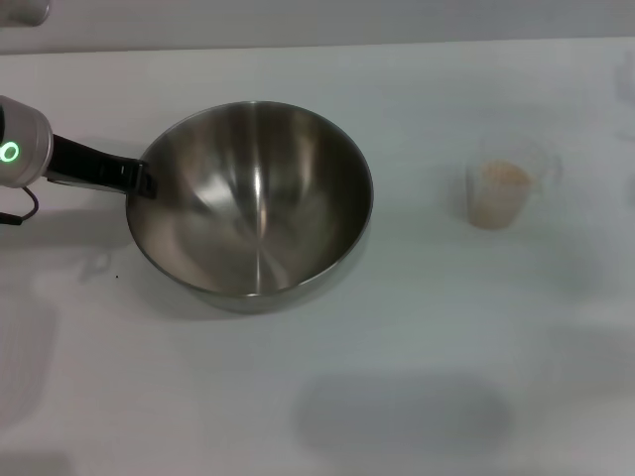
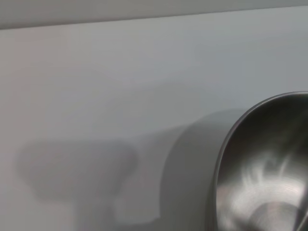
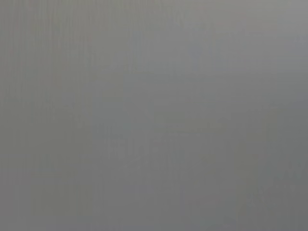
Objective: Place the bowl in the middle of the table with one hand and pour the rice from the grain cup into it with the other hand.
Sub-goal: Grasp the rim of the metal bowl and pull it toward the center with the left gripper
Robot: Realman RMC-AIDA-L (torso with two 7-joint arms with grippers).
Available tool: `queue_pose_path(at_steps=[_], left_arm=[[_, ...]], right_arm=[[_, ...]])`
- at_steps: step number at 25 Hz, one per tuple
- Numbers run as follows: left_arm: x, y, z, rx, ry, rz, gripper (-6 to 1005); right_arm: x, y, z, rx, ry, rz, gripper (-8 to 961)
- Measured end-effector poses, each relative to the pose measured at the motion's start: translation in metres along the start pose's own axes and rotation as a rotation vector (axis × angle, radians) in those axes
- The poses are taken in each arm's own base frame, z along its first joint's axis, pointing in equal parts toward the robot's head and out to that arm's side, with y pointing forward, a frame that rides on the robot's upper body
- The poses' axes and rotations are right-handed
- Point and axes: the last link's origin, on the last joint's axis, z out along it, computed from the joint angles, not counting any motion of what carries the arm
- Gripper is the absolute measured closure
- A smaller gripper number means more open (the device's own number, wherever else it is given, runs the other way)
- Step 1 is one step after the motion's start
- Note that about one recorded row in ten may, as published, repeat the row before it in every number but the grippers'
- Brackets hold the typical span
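One left gripper is closing on the bowl's rim (left side).

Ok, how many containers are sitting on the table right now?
2. The bowl sits left of centre, with the left end effector at its rim; the grain cup, holding rice, stands apart to its right.

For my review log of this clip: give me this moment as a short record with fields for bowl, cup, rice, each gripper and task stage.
bowl: bowl on the table, left of centre, empty
grain cup: grain cup upright, to the right, apart from the bowl
rice: rice in the cup, none in the bowl
left gripper: left gripper at the bowl's left rim, closing on it
right gripper: not in view
stage: pour not yet begun
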Motion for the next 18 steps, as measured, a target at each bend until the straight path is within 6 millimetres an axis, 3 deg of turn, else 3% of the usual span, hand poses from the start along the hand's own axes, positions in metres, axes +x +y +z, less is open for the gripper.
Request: queue_pose_path(at_steps=[18], left_arm=[[0.0044,-0.0024,0.0026,0.032,-0.007,0.022,867]], right_arm=[[-0.0019,0.0003,-0.0001,-0.002,-0.013,0.000,279]])
